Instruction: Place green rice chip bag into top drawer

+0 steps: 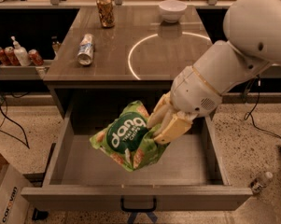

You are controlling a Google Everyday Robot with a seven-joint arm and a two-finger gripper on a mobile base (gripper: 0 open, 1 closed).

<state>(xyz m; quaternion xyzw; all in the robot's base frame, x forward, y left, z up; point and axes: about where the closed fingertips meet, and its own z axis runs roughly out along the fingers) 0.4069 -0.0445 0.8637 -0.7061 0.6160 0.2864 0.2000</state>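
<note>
The green rice chip bag (127,136), bright green with white "dang" lettering, hangs tilted above the open top drawer (135,197), over its middle and well above its floor. My gripper (164,124) is shut on the bag's right edge, its tan fingers (173,129) pinching the foil. The white arm reaches down from the upper right. The drawer is pulled fully out, with its black handle (138,205) at the front.
On the counter (149,55) behind the drawer stand a tall can (105,11), a silver can lying on its side (86,49) and a white bowl (172,10). Bottles and cans (16,56) sit on a shelf at left. A cardboard box (2,195) stands at lower left.
</note>
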